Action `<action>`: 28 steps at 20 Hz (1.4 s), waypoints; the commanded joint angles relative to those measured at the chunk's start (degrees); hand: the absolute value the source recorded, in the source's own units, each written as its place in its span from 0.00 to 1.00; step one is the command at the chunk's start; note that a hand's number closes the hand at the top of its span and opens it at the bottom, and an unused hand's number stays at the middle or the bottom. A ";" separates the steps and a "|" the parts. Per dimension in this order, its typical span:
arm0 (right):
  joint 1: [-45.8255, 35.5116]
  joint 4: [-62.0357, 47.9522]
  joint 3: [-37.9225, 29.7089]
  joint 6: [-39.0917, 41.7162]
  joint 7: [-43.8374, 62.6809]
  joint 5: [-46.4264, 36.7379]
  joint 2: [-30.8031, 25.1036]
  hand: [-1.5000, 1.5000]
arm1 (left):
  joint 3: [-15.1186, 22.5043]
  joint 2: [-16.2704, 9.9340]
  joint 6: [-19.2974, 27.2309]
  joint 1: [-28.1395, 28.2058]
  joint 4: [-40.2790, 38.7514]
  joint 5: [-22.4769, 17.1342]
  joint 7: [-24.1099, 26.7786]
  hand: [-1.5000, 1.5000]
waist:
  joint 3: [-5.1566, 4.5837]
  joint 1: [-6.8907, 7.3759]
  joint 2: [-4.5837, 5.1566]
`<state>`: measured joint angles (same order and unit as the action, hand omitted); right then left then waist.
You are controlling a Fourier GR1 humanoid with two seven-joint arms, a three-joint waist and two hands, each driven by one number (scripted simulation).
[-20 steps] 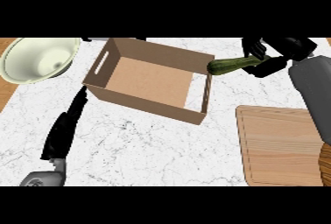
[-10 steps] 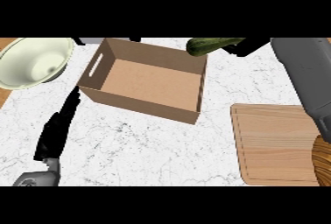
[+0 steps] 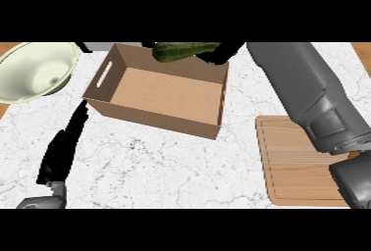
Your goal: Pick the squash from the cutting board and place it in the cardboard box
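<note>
box: cardboard box (image 3: 161, 98) sits upper centre of the frame on the marble counter (image 3: 159, 162), open top, handle slot in its left wall. Floor is bare brown card, nothing lying in it.
squash: dark green squash (image 3: 181, 49) at the top edge of the frame, over the box's far rim (right half of that rim). Part of it is cut off by the frame's upper edge. Whether it touches the rim, cannot tell.
bowl: pale green bowl (image 3: 35, 72) in the upper left corner, just beside the box's left wall, apart from it. Only a light sheen shows inside.
board: wooden cutting board (image 3: 297, 162) at lower right, well apart from the squash. Visible surface is bare; the forearm covers its right side.
right hand: black right hand (image 3: 223, 51) at the top of the frame, right of the squash and against its right end, fingers wrapped on it (mostly cropped, so only the near part of the hand shows).
right arm: grey forearm (image 3: 311, 93) runs from the lower right edge up to the top centre, crossing the board's upper right corner.
left hand: left hand (image 3: 62, 147) low at the left edge, black fingers lying straight and relaxed, pointing up toward the box's near left corner, holding nothing. Grey wrist just shows at the bottom left.
</note>
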<state>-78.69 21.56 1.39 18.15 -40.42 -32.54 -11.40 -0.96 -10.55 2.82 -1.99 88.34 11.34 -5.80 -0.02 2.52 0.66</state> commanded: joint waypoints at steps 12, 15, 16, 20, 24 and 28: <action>-1.18 -10.12 7.38 -9.83 9.00 -4.90 11.34 1.00 | -0.40 -0.07 -1.58 -2.36 -0.13 -0.64 -1.40 0.50 | -0.07 1.88 0.54; -1.83 -11.14 7.05 -7.44 12.78 -0.85 11.37 0.00 | 1.33 0.45 -1.74 -0.97 -0.49 0.59 1.56 0.50 | -0.11 3.72 0.68; 0.01 -11.05 8.17 -7.79 11.21 -1.07 11.38 0.00 | 1.53 1.40 -0.67 -2.14 -0.59 1.06 0.25 0.50 | -0.08 3.09 0.61; -0.18 -10.89 7.88 -8.18 11.41 1.83 11.39 0.00 | 2.80 1.63 -0.85 -3.35 -2.10 2.36 0.62 0.50 | -0.07 4.22 0.96; -0.35 -10.54 2.64 -8.42 11.65 8.65 11.40 0.00 | 0.85 1.05 -1.31 -4.77 -2.06 0.63 0.15 0.50 | -0.03 4.50 1.13; 0.60 -10.87 -3.84 -11.21 11.77 15.49 11.40 0.00 | 0.63 0.72 -1.27 -3.73 -1.14 0.72 0.68 0.50 | 0.00 3.47 0.89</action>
<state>-78.10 10.96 2.26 8.34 -29.32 -22.55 -0.02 0.10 -9.76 1.13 -5.53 86.84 11.97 -5.22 -0.04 6.48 1.64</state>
